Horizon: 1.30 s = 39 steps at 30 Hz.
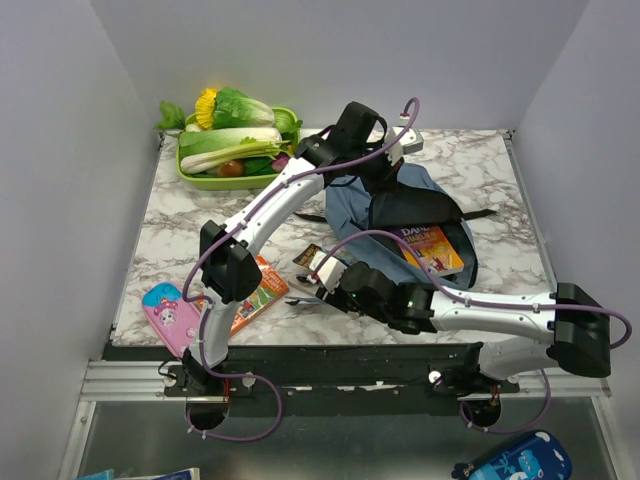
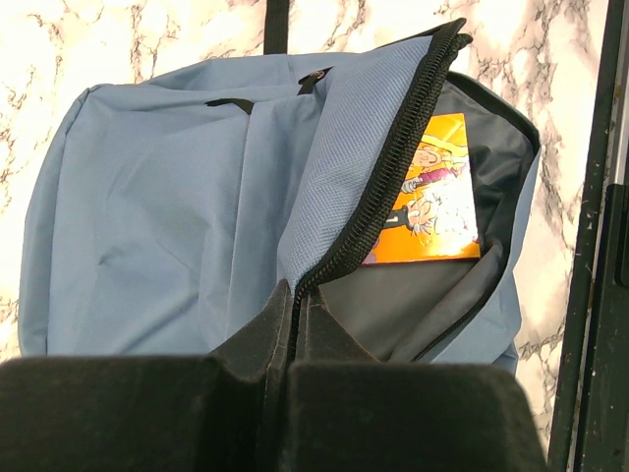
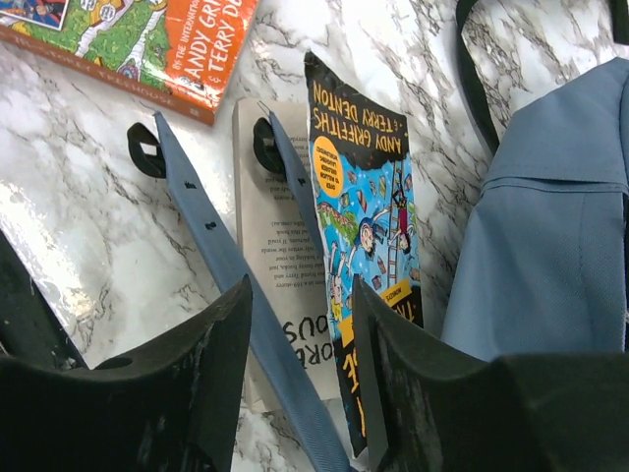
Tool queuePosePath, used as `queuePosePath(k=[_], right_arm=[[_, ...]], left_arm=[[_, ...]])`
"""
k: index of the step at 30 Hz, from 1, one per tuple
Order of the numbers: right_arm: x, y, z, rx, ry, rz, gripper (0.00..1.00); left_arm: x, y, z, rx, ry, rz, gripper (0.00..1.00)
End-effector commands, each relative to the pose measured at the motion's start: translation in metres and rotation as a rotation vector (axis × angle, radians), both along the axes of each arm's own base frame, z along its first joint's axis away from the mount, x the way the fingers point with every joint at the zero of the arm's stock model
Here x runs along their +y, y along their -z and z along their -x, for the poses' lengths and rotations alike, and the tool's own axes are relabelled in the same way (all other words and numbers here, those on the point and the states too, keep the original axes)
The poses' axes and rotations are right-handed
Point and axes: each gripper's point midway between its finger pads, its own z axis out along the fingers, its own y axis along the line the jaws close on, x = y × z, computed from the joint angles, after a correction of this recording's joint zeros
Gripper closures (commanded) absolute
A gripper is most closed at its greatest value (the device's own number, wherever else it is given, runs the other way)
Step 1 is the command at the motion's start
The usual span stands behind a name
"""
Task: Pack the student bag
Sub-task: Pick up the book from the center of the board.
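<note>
I have the left gripper (image 2: 291, 305) pinched tight on the zipper edge of the student bag (image 1: 348, 208), a large soft dusty-blue fabric backpack with black straps and a dark lining. It lies toward the far right of the white marbled table (image 1: 480, 160) with its mouth open. Inside it, against the lining, rests a flat orange picture book (image 2: 437, 197).

My right gripper (image 3: 300, 295) hangs low over the near middle of the table, fingers well apart and clamped on nothing. Below it lies a thin paperback with a black and bright blue illustrated cover (image 3: 364, 226), open, pages facing up and the cover tilted. Two slim blue bars with black loops at their ends (image 3: 211, 226) lie across it; I cannot tell what they are.

An orange-and-green paperback (image 1: 262, 290) lies just left of that, and a pink cartoon-printed pencil case (image 1: 172, 315) sits at the near left corner. A lime-green plastic tray (image 1: 183, 160) of toy vegetables stands at the far left.
</note>
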Motion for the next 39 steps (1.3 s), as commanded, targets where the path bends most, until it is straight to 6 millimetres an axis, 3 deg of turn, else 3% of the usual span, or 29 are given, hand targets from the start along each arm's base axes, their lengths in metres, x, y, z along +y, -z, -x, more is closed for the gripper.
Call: queuePosePath(k=[1,8,11,22,26,39], right_arm=[[-0.008,0.015,0.002,0.002,0.001,0.069,0.46],[-0.006,0.034,-0.023,-0.078,0.089,0.177,0.47],[-0.002,0.028,-0.033,-0.129,0.115,0.156,0.51],[0.006,0.014,-0.039,-0.14,0.107,0.087,0.57],[0.005,0.02,-0.042,-0.129,0.104,0.1,0.64],[0.012,0.045,-0.053,-0.091,0.054,0.175,0.67]], left_arm=[[-0.001,-0.014,-0.003,-0.044,-0.001,0.025,1.0],[-0.001,-0.015,-0.002,-0.045,0.001,0.029,1.0],[0.0,-0.015,-0.001,-0.046,0.003,0.027,1.0],[0.001,-0.01,0.002,-0.03,0.008,0.021,1.0],[0.0,-0.009,0.004,-0.025,0.012,0.022,1.0],[-0.001,-0.015,0.003,-0.035,0.012,0.027,1.0]])
